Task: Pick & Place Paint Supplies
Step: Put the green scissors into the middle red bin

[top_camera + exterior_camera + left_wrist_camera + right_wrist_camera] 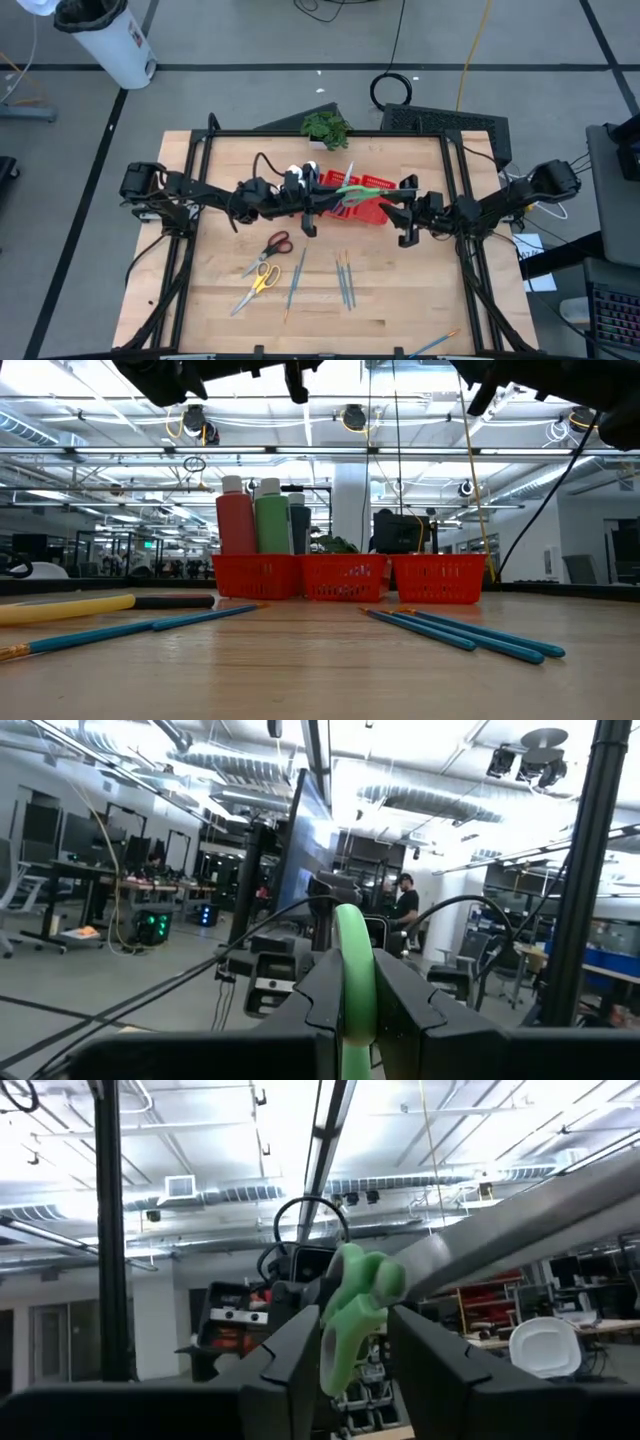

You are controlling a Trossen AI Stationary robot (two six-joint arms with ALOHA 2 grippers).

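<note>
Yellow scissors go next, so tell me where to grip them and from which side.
Grip the yellow scissors at the blades just past the pivot, coming straight down from above. They lie flat on the table, so only a top approach fits. The blades are narrow, and that spot probably stays clear of the red scissors and the brush.

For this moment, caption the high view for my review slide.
Both claws meet at green-handled scissors above the red tray.
</note>
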